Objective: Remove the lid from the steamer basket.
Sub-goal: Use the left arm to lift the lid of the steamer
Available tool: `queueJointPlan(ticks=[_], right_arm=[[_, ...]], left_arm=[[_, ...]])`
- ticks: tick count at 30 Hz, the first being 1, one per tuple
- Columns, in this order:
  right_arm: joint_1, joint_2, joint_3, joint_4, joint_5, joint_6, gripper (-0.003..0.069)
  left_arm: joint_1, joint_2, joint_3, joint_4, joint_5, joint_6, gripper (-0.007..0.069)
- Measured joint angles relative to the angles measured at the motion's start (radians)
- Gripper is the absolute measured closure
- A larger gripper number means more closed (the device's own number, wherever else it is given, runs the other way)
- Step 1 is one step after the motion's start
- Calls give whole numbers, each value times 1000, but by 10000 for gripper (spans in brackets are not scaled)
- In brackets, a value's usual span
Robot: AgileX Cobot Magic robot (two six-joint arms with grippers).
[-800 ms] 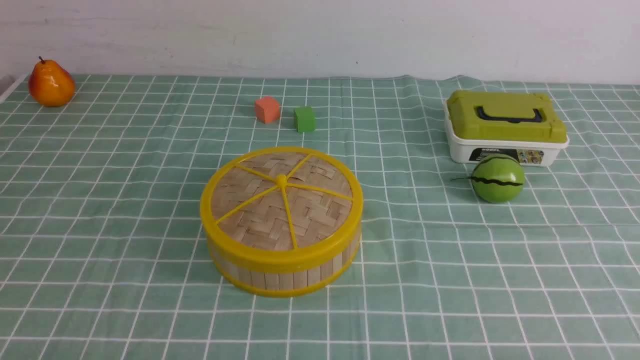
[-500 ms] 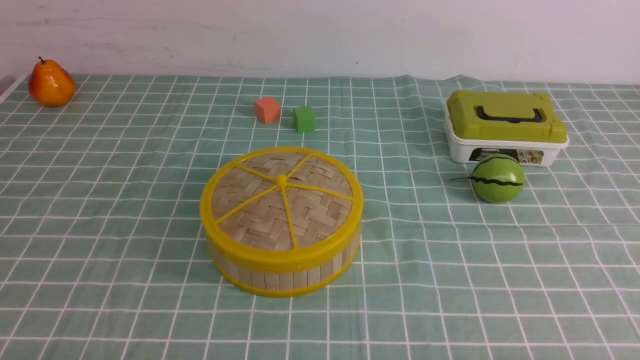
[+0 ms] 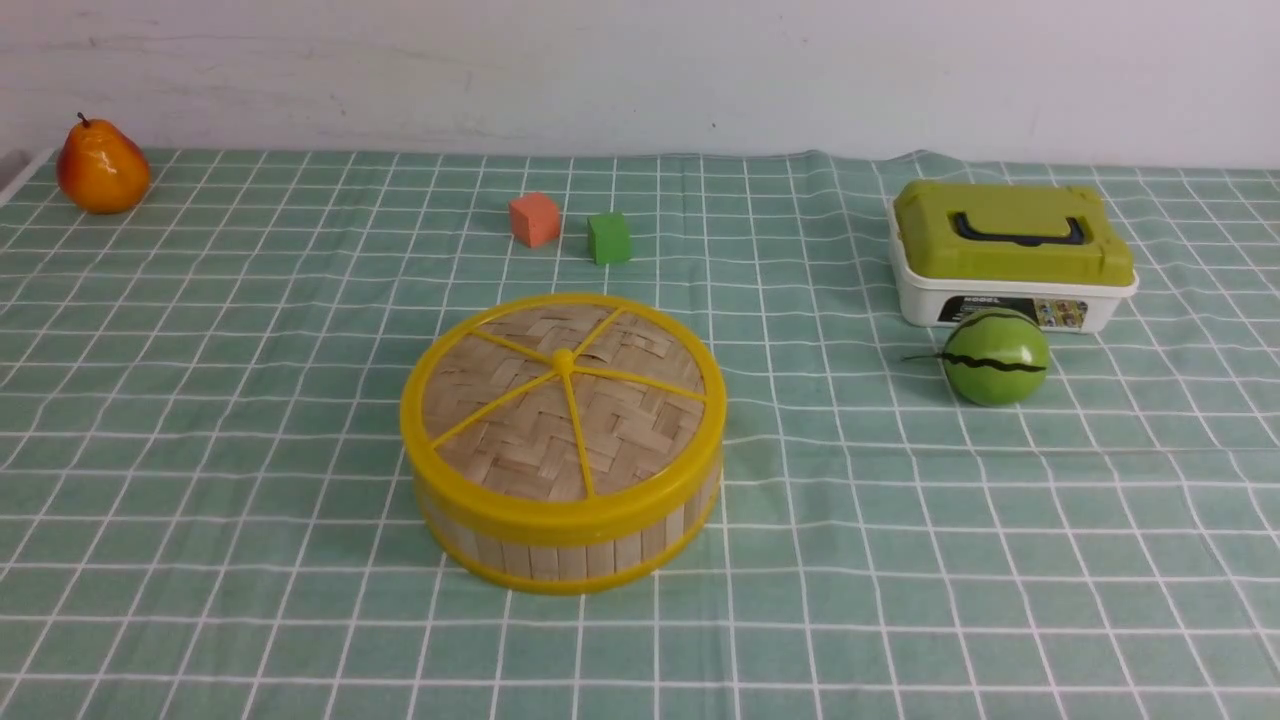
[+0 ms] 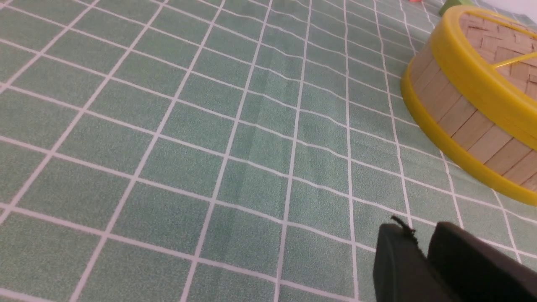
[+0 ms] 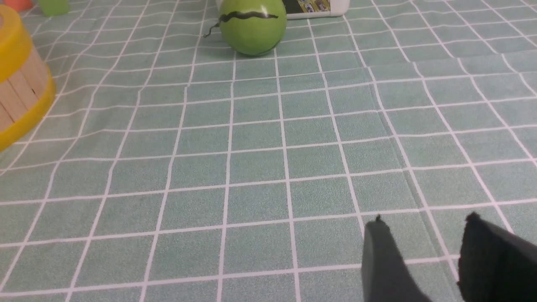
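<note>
The lid (image 3: 563, 400) is a flat round disc of woven bamboo. It has a yellow rim, five thin yellow spokes and a small yellow knob in the middle. It sits flat on top of the basket (image 3: 570, 552), closing it. The basket is round and low, with a wall of little upright wood slats and a yellow ring at the bottom. It stands in the middle of the counter (image 3: 200, 560), on a green cloth (image 3: 900, 560) with white lines.

The cloth is bare on the near side of the basket and to its left and right. An orange block (image 3: 534, 219) and a green block (image 3: 608, 238) lie farther back, well apart from it. A green ball (image 3: 995, 356) lies to the right, just in front of a box (image 3: 1010, 262). A pear (image 3: 101, 168) stands in the far left corner, near the counter's edge.

The left end effector (image 4: 421, 237) is over bare cloth to the left of the basket. It is slightly open and holds nothing. The right end effector (image 5: 426, 226) is over bare cloth to the right. Its fingers are spread apart and hold nothing.
</note>
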Motion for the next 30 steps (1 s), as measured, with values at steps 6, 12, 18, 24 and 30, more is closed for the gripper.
queueJointPlan(ticks=[6,12,18,24,30], right_arm=[[0,0,0,0,0,0,418],[0,0,0,0,0,0,418],[0,0,0,0,0,0,418],[0,0,0,0,0,0,418],[0,0,0,0,0,0,418]], left_arm=[[0,0,0,0,0,0,515],[0,0,0,0,0,0,515],[0,0,0,10,0,0,515],[0,0,0,-71,-17,-120,514],[0,0,0,-481,-73,-437,508]])
